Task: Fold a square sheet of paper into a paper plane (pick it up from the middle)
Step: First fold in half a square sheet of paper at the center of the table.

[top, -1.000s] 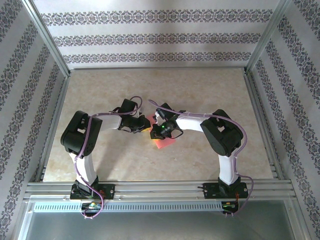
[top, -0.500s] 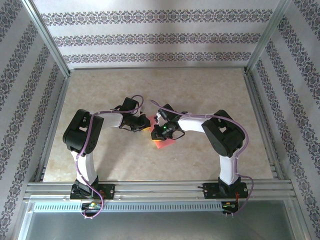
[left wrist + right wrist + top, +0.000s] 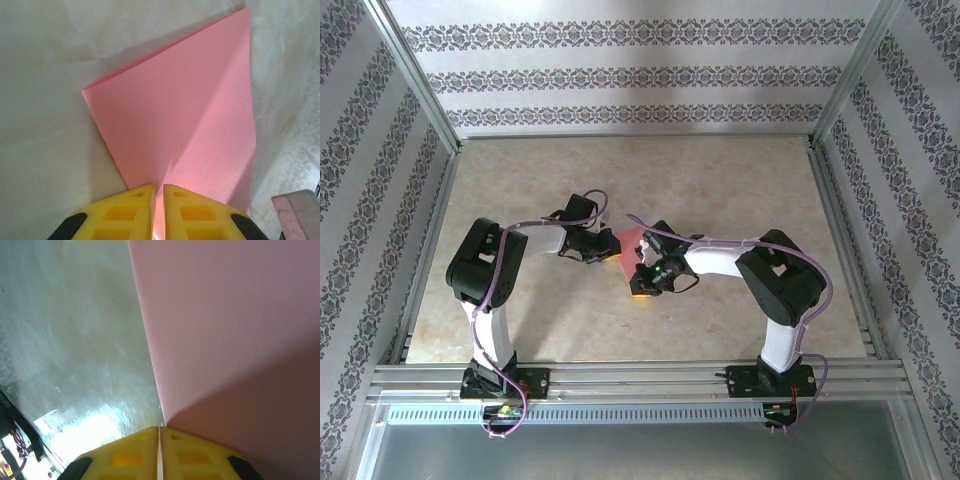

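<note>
At desk centre, between your two arms: a thin, matte pink-red sheet of paper (image 3: 632, 240). From above it looks small, and the wrists cover most of it.
Sheet shape: your left wrist camera shows a slanted four-sided panel with sharp corners. A soft diagonal crease climbs from the near edge toward the far right corner, and the two halves catch the light differently.
Sheet lie: the far left edge stands off the desk (image 3: 720, 180) and throws a shadow beneath it. You cannot tell how high the rest sits.
Left claw (image 3: 158, 200): yellow moulded plastic fingers with recessed pockets, drawn to a narrow slit, nipping the sheet's near edge where the crease begins.
Right claw (image 3: 159, 440): the same yellow fingers, pressed almost flat together, pressing down on the sheet where its straight edge runs down into them.
Right wrist camera: smooth pink paper covers the right half and is cut off at the top and right borders. Its lower part is in shade.
Desk surface: pale beige, marbled and glossy, with a bright glare patch near the right claw.
Surround: white walls (image 3: 620, 70) with grey floral bands, and bare aluminium rails (image 3: 640, 375) along the near edge.
Hard to make out: a grey-pink block (image 3: 296, 215) at the lower right of the left wrist camera is clipped by the border, so you cannot tell what it is. From above, wrists and purple-grey cables (image 3: 720, 240) partly hide both claws' fingertips.
</note>
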Robot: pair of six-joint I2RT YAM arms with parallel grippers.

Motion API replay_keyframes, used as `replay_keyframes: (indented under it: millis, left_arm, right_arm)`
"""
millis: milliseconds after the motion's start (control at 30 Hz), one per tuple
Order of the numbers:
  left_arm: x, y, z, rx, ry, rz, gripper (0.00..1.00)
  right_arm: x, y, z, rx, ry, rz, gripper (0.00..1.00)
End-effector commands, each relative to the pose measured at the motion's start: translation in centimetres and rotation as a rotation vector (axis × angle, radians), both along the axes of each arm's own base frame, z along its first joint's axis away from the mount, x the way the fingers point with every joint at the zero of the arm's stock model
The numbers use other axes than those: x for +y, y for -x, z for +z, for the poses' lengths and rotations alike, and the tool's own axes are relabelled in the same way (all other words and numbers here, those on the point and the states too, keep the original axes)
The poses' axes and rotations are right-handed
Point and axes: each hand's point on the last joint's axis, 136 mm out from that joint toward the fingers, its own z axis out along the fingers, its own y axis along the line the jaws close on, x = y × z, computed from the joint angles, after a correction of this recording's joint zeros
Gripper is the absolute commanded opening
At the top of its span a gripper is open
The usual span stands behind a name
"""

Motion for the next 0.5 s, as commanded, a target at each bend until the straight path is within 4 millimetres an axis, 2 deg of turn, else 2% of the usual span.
replay_keyframes:
  millis: [0,200,467]
  left_arm:
    - [1.2,0.1,-1.4,0.024,-0.078,0.008,0.15]
    - [0.9,-0.8,-0.2,-0.008,-0.074,-0.003,0.15]
    - [2.4,-2.6,-0.3,-0.051,-0.097,0.0,0.19]
  right_arm:
    - [-0.8,1.9,-0.4,0.046,0.033,0.016,0.13]
    - [-1.3,1.9,-0.7,0.038,0.055,0.013,0.13]
    - [-2.3,2.1,-2.5,0.076,0.128,-0.012,0.12]
